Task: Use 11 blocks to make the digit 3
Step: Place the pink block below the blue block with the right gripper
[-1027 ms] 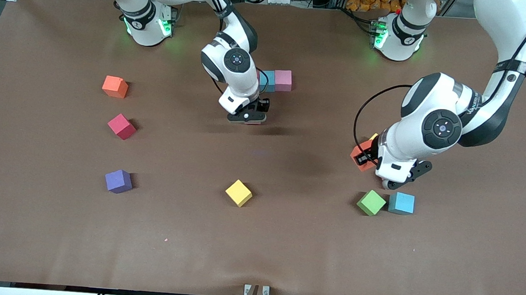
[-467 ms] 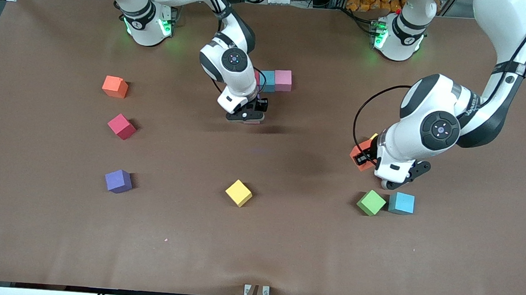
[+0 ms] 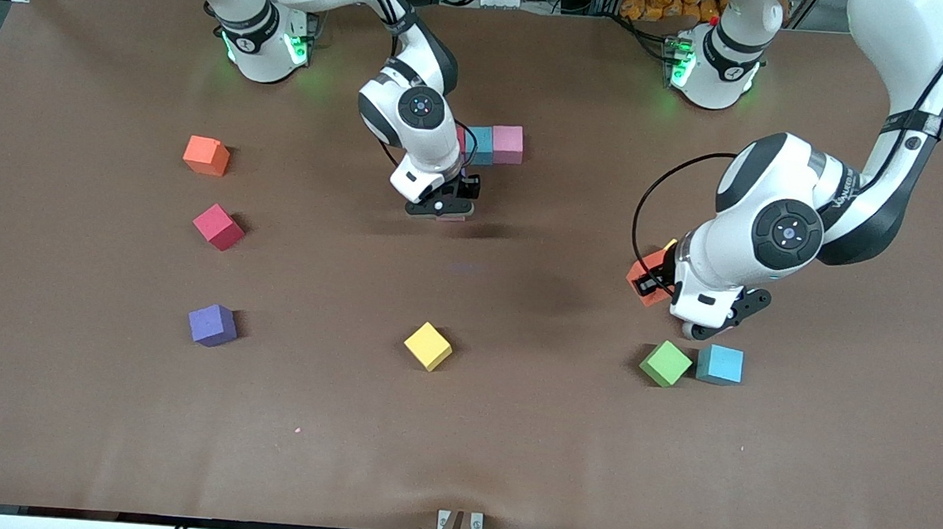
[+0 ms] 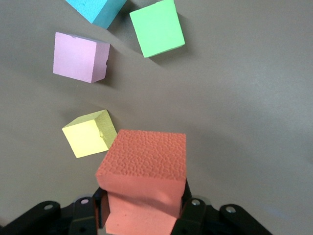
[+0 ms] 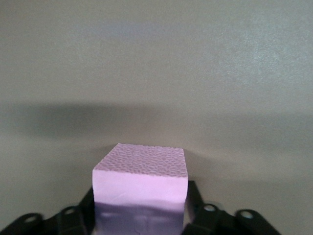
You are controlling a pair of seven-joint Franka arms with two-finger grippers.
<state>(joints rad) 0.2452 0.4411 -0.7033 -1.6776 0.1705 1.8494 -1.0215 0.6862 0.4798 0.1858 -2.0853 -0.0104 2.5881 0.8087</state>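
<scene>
Brown surface (image 3: 460, 430) strewn with foam cubes. Left claw (image 4: 144, 215) clenched on an orange-red block (image 4: 144, 171), just beside a yellow block (image 4: 90, 133), near a green block (image 4: 156, 28). Right claw (image 5: 142, 215) around a lilac block (image 5: 142, 181) near a teal-and-pink row (image 3: 496, 144); grip there impossible to tell.

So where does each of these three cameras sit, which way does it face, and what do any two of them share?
Front view: high across the table, facing both bases; shows both arms, the loose blocks and the teal block and pink block in a row.
Left wrist view: on the left wrist, looking down past the left gripper shut on the orange-red block.
Right wrist view: on the right wrist, facing the table past the right gripper around the light purple block.
Shared: the green block shows in the front and left wrist views.
</scene>
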